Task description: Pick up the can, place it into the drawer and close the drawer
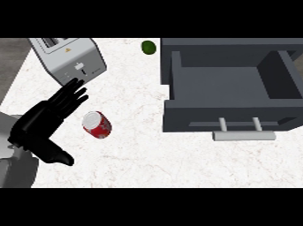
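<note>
The left hand (46, 119) comes in from the lower left edge of the head view, spread wide with its fingers (72, 95) straight and pointing up and to the right, the thumb (57, 156) stuck out low toward the right; it holds nothing. Just to the right of the palm, level with the base of the fingers and apart from them by a narrow strip of counter, the red can (97, 124) stands upright on the white speckled counter (134, 159), its silver top end facing up. Directly beyond the fingertips, close to them, stands a silver toaster (69, 59) with a small lever on its near face. Well off to the right of the hand and the can is the grey drawer (235, 86), pulled open so its bare inside shows, with a pale bar handle (243, 135) on its front, on the side nearer the lower edge. Up beyond the can and to the right of the toaster, just beside the drawer's far left corner, sits a small dark green rounded fruit (148, 47). The right hand does not show.
</note>
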